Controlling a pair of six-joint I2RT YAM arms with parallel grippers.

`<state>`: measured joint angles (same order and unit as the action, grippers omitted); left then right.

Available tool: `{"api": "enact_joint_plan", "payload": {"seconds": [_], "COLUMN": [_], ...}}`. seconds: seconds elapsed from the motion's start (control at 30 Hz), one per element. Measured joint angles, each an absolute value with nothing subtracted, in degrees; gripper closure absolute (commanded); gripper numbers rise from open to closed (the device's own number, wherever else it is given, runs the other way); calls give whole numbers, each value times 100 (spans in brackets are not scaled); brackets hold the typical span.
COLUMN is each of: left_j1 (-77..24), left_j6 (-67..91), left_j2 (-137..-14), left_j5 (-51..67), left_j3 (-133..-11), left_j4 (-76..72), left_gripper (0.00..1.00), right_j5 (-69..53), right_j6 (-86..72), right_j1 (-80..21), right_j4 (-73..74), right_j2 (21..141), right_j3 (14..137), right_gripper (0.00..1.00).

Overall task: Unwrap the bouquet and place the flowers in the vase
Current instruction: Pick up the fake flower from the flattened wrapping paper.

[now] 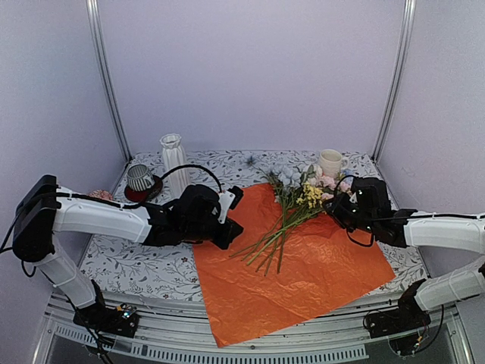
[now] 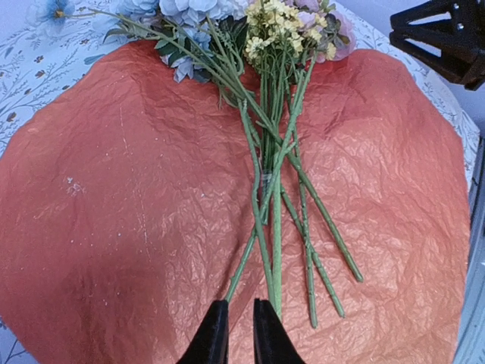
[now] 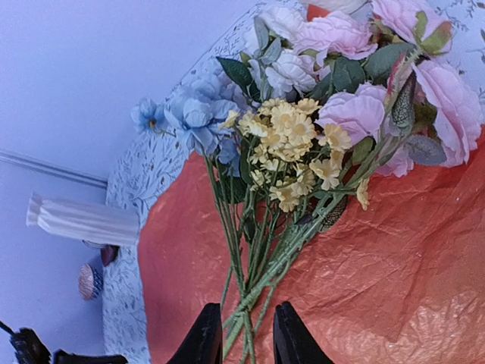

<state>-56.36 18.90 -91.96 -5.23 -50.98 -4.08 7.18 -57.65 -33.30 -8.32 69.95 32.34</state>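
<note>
Flowers [image 1: 292,212] lie loose on a sheet of orange paper [image 1: 318,280] spread flat over the middle of the counter [image 1: 136,265]. Their blooms point toward the far right corner and the stem ends fan toward the near edge, so the wrapping is off. The vase [image 1: 173,159] stands upright near the far left corner, well apart from the flowers, with a striped cup [image 1: 139,177] on a red saucer [image 1: 139,195] just beside it. The left tool [image 2: 239,307] hovers just short of the stem ends, its fingers a narrow slit apart with nothing between them. The right tool [image 3: 246,307] hovers beside the blooms, clear of the stems. Its fingers are parted with nothing between them. Because the stems splay, a pinch could catch only some and leave the rest behind, or nip the crinkled paper and drag it. The paper's near corner overhangs the near edge, so a tug might slide it off. The vase is tall with a narrow neck, so a sideways push from the stems could topple it onto the cup. A mug [image 1: 330,162] stands just beside the blooms near the far right corner. The way to the vase crosses over the left arm, and the near half of the paper holds only stem ends.
</note>
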Motion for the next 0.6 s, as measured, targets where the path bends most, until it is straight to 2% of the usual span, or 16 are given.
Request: {"api": "enact_joint_plan", "payload": {"seconds": [0.6], "left_j1": [-5636], "left_j6": [1911], "left_j2": [-9196], "left_j5": [-486], "left_j3": [-5124], "left_j4": [-443], "left_gripper": [86], "right_j5": [434], "right_j6": [-6318], "right_j1": [-3330], "right_j4": [-827], "right_j2": [9212], "right_j3": [4209], "right_gripper": [69]}}
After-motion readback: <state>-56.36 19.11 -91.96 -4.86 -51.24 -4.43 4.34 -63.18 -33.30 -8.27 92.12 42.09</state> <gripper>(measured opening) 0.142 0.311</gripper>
